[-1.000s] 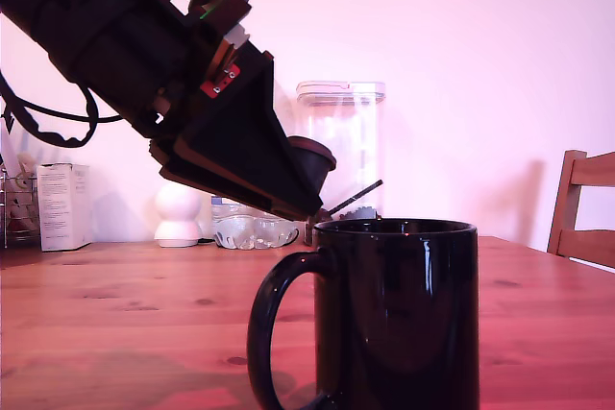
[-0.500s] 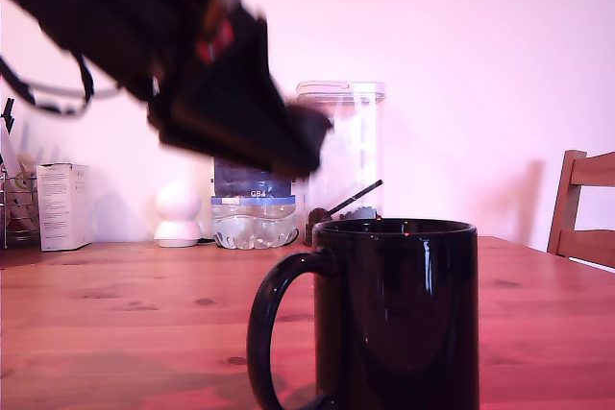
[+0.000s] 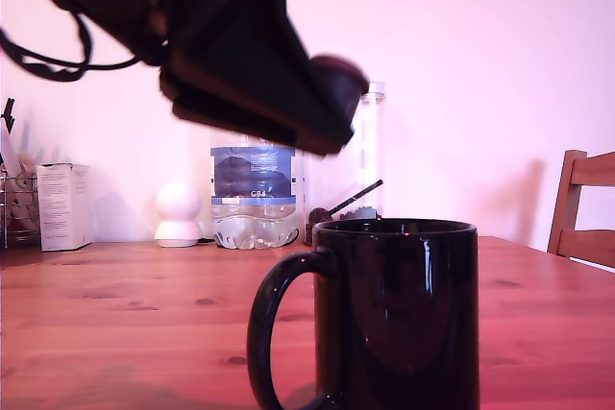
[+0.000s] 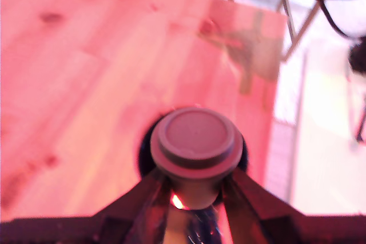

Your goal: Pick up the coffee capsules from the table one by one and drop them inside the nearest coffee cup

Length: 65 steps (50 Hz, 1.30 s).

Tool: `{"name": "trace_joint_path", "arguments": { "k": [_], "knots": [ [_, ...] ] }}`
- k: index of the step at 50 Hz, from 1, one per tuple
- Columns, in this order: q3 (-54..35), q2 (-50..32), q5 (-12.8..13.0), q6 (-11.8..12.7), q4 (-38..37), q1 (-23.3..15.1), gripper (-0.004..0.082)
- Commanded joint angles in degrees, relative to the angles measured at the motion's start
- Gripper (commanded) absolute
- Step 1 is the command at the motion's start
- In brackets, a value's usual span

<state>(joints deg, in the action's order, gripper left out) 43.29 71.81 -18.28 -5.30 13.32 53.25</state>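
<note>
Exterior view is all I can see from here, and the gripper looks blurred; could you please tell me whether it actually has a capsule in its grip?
Observer: Yes. In the wrist view the gripper is shut on the coffee capsule, clamping its body from both sides behind the rim.
Operator: Thank you. Which way does the capsule face?
Observer: Its flat round end faces the wrist camera.
Operator: And what lies beyond it?
Observer: A dark round shape, probably the coffee cup, shows around the capsule's edge, with the table surrounding it.
</note>
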Motion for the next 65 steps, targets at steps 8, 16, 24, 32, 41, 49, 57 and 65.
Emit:
{"name": "trace_joint_path", "arguments": {
  "k": [8,16,24,32,41,49,57,65],
  "knots": [
    [7.9,5.7,0.8,-1.6,6.0,0.6,0.0181],
    [13.8,10.8,1.4,-3.3,11.1,1.5,0.0181],
    [19.9,15.8,2.2,-4.7,17.4,1.7,0.0181],
    [25.0,20.3,3.4,-5.9,23.6,2.4,0.0181],
    [29.3,24.5,4.7,-6.8,28.9,2.9,0.0181],
    [30.9,26.5,4.8,-6.8,30.8,3.4,0.0181],
    [30.9,26.7,4.8,-6.7,31.0,3.5,0.0181],
    [30.9,26.7,4.8,-6.7,31.3,3.6,0.0181]
  ]
}}
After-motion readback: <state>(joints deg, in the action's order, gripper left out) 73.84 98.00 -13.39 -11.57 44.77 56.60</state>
